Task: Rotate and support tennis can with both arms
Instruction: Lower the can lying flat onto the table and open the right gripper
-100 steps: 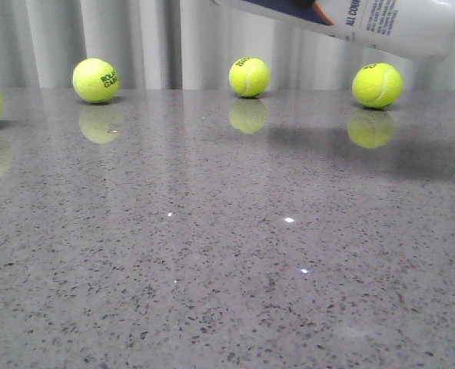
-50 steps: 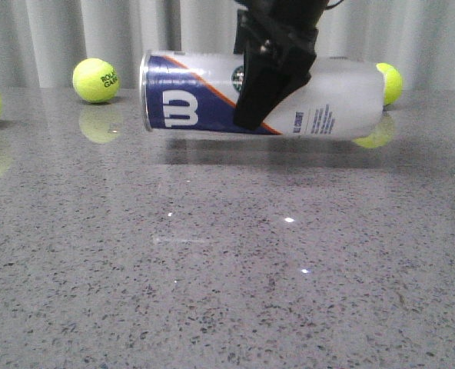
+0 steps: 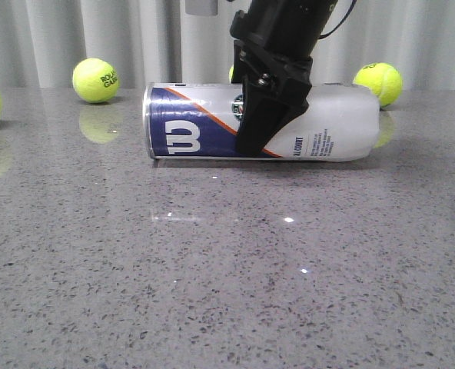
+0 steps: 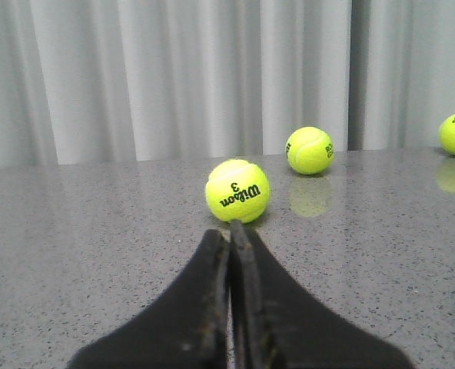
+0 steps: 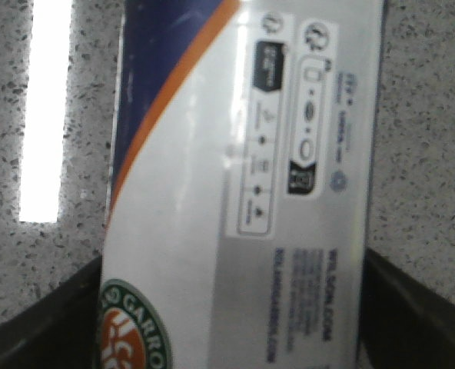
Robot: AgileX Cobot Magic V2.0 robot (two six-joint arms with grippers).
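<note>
I see the tennis can (image 3: pixel 212 123), white and navy with a white W, an orange stripe and a round green emblem, lying on its side on the grey speckled surface (image 3: pixel 212 292), its long axis running left to right with the silver rim to the left. My right tool (image 3: pixel 266 115) is clamped around its middle, while my left tool (image 4: pixel 229 238) has its fingers pressed together on nothing. Tennis balls (image 3: pixel 95 80) sit along the back by the curtain, and bare surface stretches in front of the can.

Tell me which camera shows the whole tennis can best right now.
Front view: the tennis can lies on its side on the table, the right gripper clamped around its middle. Right wrist shows only a close-up of its label. Left wrist misses it.
</note>
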